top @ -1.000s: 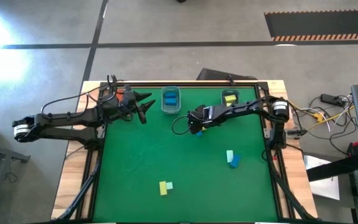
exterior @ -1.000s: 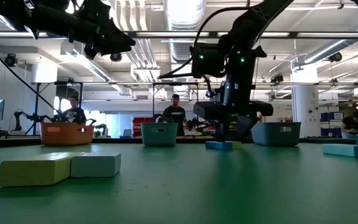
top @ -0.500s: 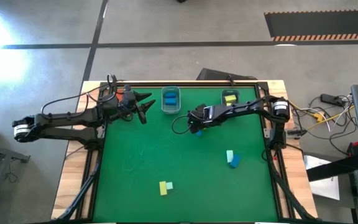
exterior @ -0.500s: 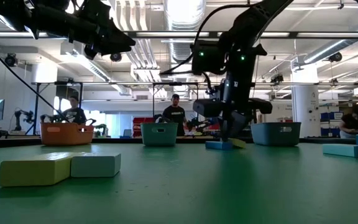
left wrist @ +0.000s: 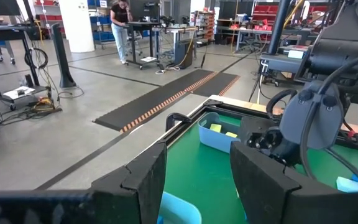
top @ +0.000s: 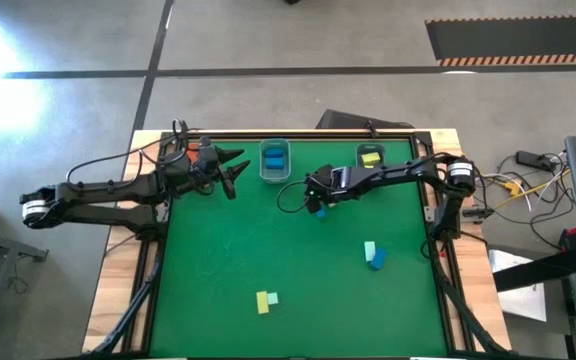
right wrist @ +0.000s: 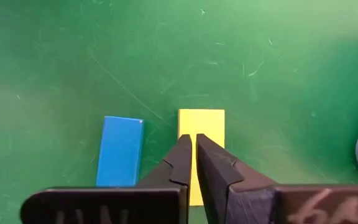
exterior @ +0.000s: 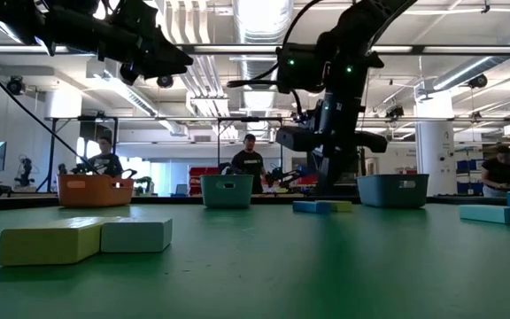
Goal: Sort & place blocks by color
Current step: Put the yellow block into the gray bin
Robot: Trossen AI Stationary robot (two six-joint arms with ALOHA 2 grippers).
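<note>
The right hand [right wrist: 193,146] has risen since the earlier frame, fingers together and empty, above a yellow block [right wrist: 201,144] lying just beside a blue block [right wrist: 120,151] on open green table [top: 218,250]. The left hand [top: 236,170], fingers apart, waits near the far edge.

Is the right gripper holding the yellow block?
No. The right gripper is shut and empty above the yellow block, which lies flat beside the blue block.
</note>
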